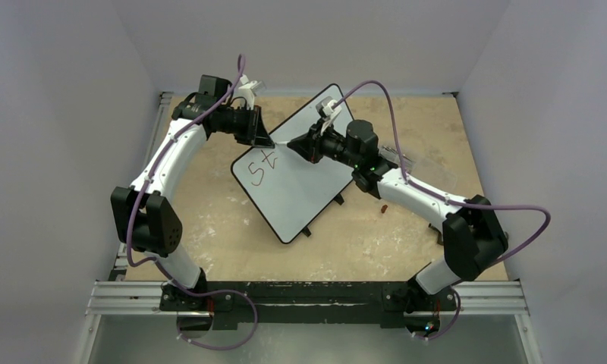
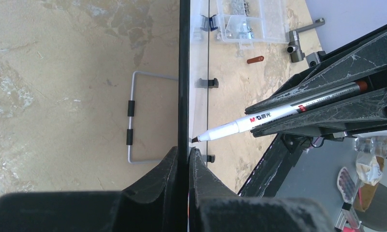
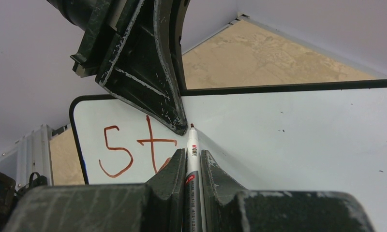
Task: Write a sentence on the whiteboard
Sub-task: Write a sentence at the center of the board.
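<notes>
Spreading beneath the whiteboard [image 1: 294, 199], a mottled tan table [image 1: 224, 221] (grey walls [image 1: 50, 91]).

This is a robotics lab test cell: plain pale walls [image 1: 58, 114] box in a stained tabletop [image 1: 232, 243]. A left arm [image 1: 168, 163] and a right arm [image 1: 414, 199] are bolted to an aluminium rail [image 1: 133, 297] at its near edge, with purple cables [image 1: 513, 206] looped along them. A clear box [image 2: 252, 21] of small metal parts lies on the tabletop.
</notes>
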`<state>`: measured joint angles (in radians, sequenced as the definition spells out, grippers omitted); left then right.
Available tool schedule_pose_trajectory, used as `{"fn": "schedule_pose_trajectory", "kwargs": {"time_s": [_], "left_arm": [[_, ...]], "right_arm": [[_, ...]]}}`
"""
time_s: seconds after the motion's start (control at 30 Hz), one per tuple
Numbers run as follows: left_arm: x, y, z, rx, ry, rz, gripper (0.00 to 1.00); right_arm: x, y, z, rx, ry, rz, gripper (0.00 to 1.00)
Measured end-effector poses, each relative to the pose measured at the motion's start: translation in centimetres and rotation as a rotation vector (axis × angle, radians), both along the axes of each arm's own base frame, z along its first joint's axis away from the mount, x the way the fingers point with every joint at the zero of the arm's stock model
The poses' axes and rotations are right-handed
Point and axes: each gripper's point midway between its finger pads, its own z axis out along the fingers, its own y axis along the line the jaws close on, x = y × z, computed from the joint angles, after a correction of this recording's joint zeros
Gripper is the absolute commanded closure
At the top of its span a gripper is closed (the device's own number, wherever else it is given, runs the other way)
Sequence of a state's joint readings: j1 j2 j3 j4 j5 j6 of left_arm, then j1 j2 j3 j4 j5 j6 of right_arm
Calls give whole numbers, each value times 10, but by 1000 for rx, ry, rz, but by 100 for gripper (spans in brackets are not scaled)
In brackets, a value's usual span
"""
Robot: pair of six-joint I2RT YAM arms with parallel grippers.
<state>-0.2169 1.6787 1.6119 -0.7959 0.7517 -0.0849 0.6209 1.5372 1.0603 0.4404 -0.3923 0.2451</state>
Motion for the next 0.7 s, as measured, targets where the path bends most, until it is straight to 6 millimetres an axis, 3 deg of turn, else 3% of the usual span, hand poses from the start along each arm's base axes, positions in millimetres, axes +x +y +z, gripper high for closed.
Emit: {"fn": "schedule_pose_trajectory", "kwargs": {"time_s": [0.43,0.7], "left_arm": [[0,1,-1,4,2,3,100],[0,0,0,2,2,1,100]], "right_arm": [[-16,-11,-27,-26,48,0,100],[-18,-12,-28,-27,60,-1,100]]}}
